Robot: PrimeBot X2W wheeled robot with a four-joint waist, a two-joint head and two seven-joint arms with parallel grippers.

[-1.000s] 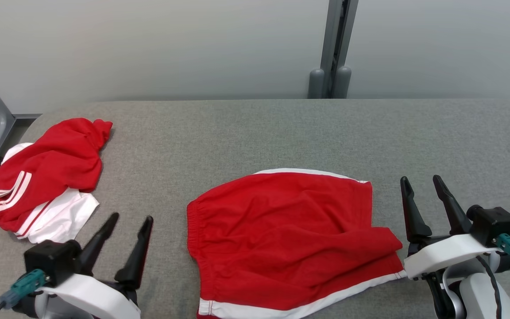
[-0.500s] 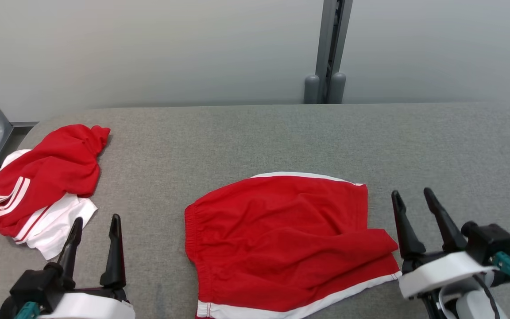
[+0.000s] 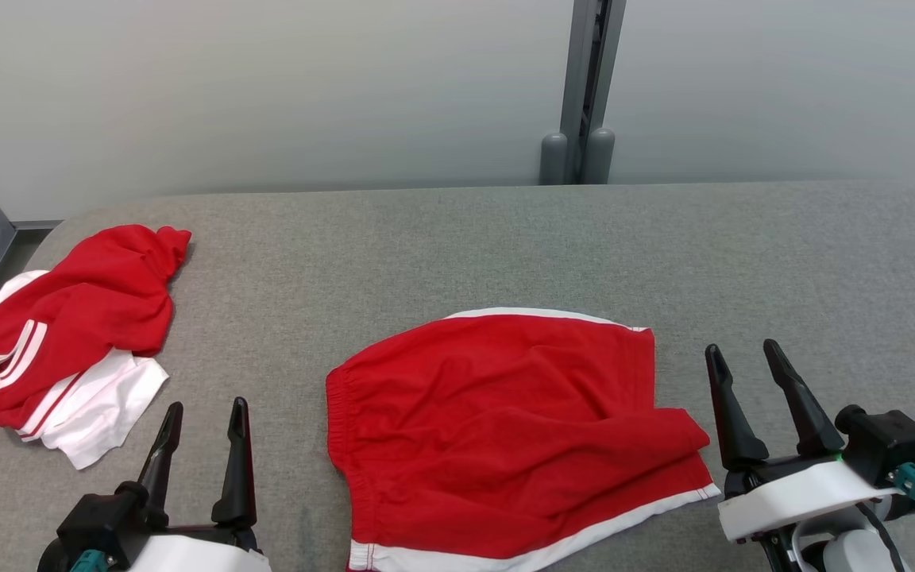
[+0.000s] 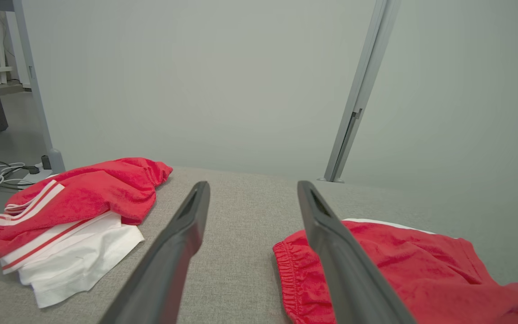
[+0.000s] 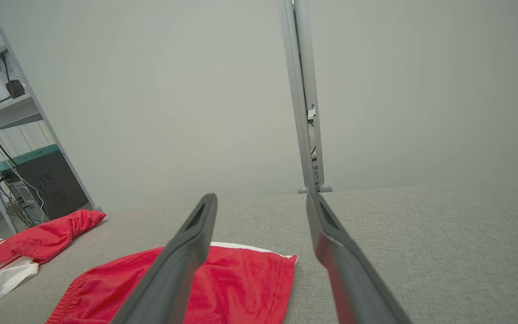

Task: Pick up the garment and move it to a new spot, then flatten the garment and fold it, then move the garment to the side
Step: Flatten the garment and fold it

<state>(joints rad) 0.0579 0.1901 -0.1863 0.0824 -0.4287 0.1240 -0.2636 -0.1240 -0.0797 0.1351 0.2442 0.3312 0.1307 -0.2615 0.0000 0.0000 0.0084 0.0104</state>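
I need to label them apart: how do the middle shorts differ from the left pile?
The shorts lie spread nearly flat; the pile is bunched. The shorts are mostly red; the pile has white cloth under red. Both have white trim and lie on the grey table.

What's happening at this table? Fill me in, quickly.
A two-armed robot is working on a pair of red shorts with white trim, which lies spread but wrinkled in the middle of the grey fabric-covered table. Neither gripper holds it: the left gripper and right gripper hover open on either side. A crumpled heap of red and white clothes sits at the table's left end.
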